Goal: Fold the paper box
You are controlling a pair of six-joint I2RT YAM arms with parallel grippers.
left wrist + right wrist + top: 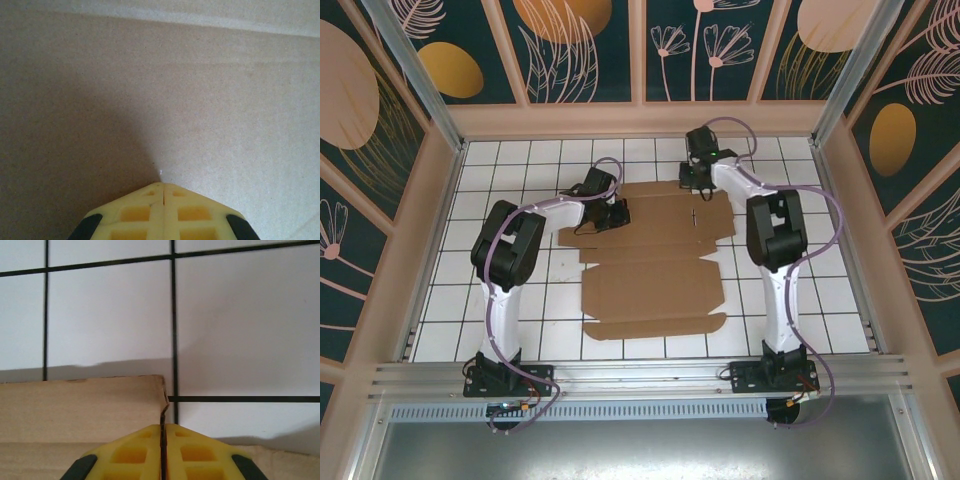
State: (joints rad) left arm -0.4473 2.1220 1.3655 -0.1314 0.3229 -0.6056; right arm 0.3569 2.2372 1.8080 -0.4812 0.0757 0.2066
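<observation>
The paper box is a large flat brown die-cut sheet lying in the middle of the table. My left gripper rests over its far left part. In the left wrist view its yellow jaws are shut with nothing between them, the tips right at the cardboard surface. My right gripper is at the sheet's far edge. In the right wrist view it is slightly open around the thin edge of a cardboard flap, which stands up between the fingers.
The sheet lies on a white gridded table, boxed in by patterned walls on three sides. An aluminium rail runs along the near edge by the arm bases. Bare tiles surround the sheet.
</observation>
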